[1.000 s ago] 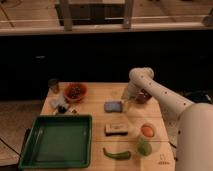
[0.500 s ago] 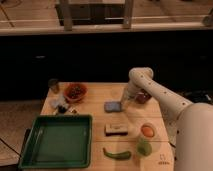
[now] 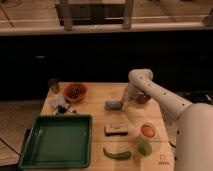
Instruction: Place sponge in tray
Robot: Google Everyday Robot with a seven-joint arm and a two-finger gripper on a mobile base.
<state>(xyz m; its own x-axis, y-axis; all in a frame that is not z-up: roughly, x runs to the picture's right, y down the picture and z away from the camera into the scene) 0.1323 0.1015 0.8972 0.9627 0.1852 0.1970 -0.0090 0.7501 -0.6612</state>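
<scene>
Pale wooden worktop (image 3: 100, 96), flat and smooth, carrying everything. On its front left part, large square tray (image 3: 57, 142) of green plastic, shallow, with raised rim and slightly glossy floor. From the right, white arm (image 3: 165, 100) with smooth rounded shell, reaching to the worktop middle. At its end the gripper (image 3: 125, 101), low over the wood, just beside the right edge of the sponge (image 3: 113, 104); cannot tell whether spread, pressed together or pinching. Sponge small, flat, blue-grey, rounded at the corners, lying on bare wood behind and right of the tray, apart from it, not inside.

Compared with half a second ago: slight shift of arm and gripper, sponge slightly tipped and shifted.

Around:
- Orange-red round bowl (image 3: 75, 92) with dark content, back left.
- Cream-topped block (image 3: 116, 129) with dark bottom layer, in front of the sponge, near the tray's right rim.
- Long curved green thing (image 3: 117, 154) at the front edge.
- Orange round thing (image 3: 147, 130) and pale green round thing (image 3: 144, 146), front right.
- Dark round thing (image 3: 142, 98) just right of the gripper.
- Small dark can (image 3: 53, 85), back left corner.
</scene>
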